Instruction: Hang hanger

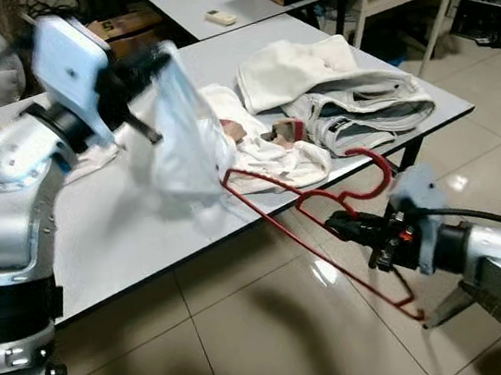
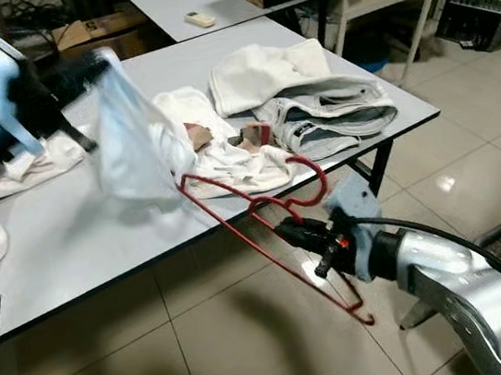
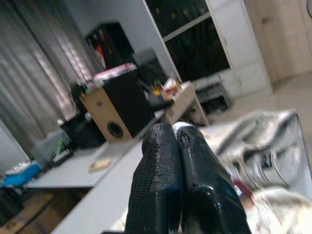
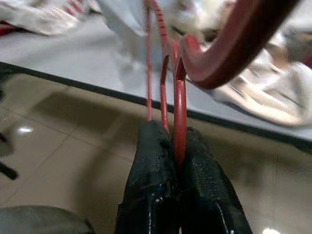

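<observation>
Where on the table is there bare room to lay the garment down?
Bare top lies along the near edge of the table, below the white garment that the left gripper holds, and at the far edge. The right end is crowded with a clothes pile.

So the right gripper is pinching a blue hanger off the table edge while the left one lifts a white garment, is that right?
Not quite: the hanger is red, not blue, as the right wrist view shows. The right gripper does pinch it off the table edge, and the left gripper lifts the white garment.
</observation>
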`<state>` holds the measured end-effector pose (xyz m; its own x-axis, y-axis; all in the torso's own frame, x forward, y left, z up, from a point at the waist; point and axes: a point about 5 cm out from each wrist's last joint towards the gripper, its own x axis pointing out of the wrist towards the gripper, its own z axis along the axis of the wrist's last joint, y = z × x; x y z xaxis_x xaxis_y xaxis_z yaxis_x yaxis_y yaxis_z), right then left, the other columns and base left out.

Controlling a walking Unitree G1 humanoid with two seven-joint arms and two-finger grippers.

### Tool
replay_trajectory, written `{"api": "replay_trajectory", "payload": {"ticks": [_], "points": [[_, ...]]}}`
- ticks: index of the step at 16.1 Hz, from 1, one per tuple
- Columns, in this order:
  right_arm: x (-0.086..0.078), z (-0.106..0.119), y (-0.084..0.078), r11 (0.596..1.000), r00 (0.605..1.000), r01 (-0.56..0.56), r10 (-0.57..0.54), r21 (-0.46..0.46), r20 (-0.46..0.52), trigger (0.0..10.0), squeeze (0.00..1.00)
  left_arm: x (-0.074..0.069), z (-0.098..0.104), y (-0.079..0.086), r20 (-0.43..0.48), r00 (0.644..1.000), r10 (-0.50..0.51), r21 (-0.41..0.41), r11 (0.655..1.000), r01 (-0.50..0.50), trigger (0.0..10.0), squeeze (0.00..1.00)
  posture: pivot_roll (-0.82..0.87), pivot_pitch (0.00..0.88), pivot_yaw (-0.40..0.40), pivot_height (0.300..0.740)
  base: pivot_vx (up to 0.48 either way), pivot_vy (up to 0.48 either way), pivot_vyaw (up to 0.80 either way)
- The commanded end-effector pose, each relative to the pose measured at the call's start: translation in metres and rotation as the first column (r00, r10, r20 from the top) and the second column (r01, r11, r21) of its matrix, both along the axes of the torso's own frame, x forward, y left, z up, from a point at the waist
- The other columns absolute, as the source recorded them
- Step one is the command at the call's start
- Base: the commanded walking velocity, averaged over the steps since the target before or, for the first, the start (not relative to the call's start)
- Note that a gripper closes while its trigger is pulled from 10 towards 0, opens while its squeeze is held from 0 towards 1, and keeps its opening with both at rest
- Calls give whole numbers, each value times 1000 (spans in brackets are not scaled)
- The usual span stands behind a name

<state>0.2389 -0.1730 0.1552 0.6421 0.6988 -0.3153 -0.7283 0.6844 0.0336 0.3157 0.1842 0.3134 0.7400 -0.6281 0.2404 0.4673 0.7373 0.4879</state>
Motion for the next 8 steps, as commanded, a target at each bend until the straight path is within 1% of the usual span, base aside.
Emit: {"api": "replay_trajectory", "payload": {"ticks": [1, 2, 3, 4, 5, 6, 7, 8], "points": [[4, -5, -7, 997, 998, 51, -53, -56, -28, 10000, 0, -5, 19, 9, 74, 996, 41, -43, 998, -38, 0, 0, -120, 25, 37, 740, 0, 0, 0], [4, -6, -9, 996, 997, 62, -64, -60, -33, 10000, 0, -5, 20, 12, 80, 995, 55, -49, 997, -51, 0, 0, -104, 24, 27, 740, 0, 0, 0], [10, -5, -13, 992, 994, 108, -110, -67, -14, 10000, 0, -2, 21, 22, 89, 988, 128, -54, 991, -124, 0, 0, -104, 24, 27, 740, 0, 0, 0], [20, 4, -16, 986, 986, 165, -163, -40, 45, 10000, 0, 3, 20, 31, 80, 975, 206, -59, 978, -201, 0, 0, -104, 23, 25, 740, 0, 0, 0], [25, 9, -17, 982, 980, 187, -185, -20, 79, 10000, 0, 4, 20, 33, 75, 970, 233, -67, 971, -228, 0, 0, -104, 23, 25, 740, 0, 0, 0], [35, 21, -17, 974, 962, 225, -226, 23, 152, 10000, 0, 7, 18, 38, 65, 958, 278, -80, 959, -273, 0, 0, -104, 23, 25, 740, 0, 0, 0], [52, 54, -20, 939, 890, 302, -340, 167, 303, 10000, 0, 12, 17, 45, 61, 934, 352, -115, 932, -344, 0, 0, -104, 23, 25, 740, 0, 0, 0], [56, 63, -21, 925, 869, 316, -371, 210, 328, 10000, 0, 13, 16, 47, 59, 930, 363, -127, 927, -354, 0, 0, -104, 23, 25, 740, 0, 0, 0]]}}
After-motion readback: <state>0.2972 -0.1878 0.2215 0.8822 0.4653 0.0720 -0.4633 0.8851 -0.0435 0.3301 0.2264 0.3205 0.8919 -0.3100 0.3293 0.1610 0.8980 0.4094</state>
